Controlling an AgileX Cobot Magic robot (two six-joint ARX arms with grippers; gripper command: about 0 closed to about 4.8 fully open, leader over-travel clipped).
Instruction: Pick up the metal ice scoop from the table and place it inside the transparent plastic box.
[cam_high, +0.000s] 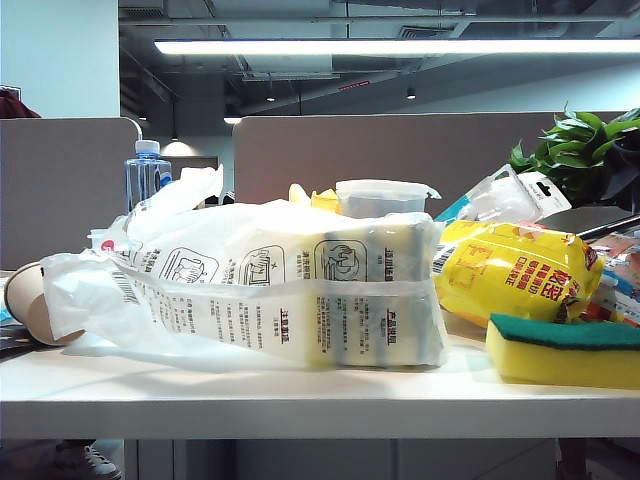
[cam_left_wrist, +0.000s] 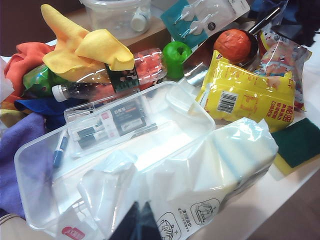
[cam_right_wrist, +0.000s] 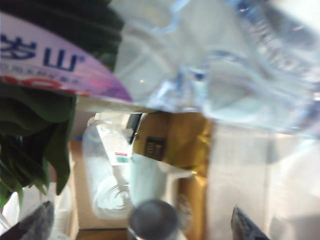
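A crowded white table (cam_high: 300, 395) in an office, heaped with packets and cloths. The transparent plastic box (cam_left_wrist: 150, 125) lies open beside the yellow snack bag (cam_left_wrist: 250, 95), holding only a marker pack and a blue pen; no metal ice scoop shows in it or anywhere else, so the pick is not yet done. The left gripper (cam_left_wrist: 137, 220) hangs above the box's near end, shut. The right gripper (cam_right_wrist: 140, 227) spreads wide, empty, over clutter.

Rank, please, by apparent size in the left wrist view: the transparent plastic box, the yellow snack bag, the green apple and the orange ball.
1. transparent plastic box
2. yellow snack bag
3. orange ball and green apple: too alike to rank.
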